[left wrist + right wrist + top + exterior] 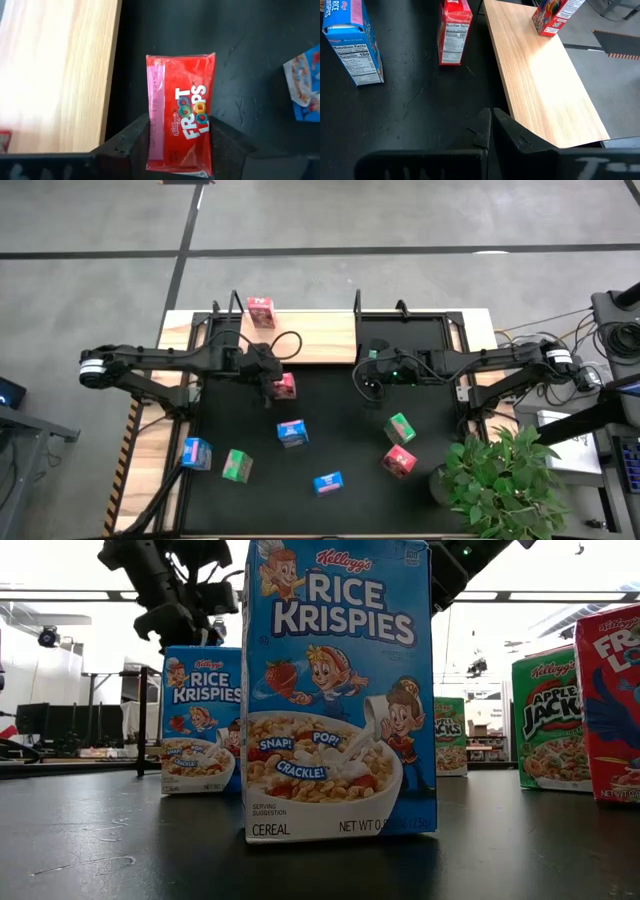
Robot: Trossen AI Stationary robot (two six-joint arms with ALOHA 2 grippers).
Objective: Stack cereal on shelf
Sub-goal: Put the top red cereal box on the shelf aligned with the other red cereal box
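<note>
Cereal: one red box (260,310) on shelf (320,335); others on mat (330,430).

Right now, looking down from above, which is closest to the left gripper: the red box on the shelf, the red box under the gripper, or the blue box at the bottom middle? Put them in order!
From the left gripper:
1. Froot Loops box, between its fingers, on the mat beside the shelf.
2. Red box on the shelf, farther back.
3. Blue Rice Krispies box, near the mat's front edge.
</note>
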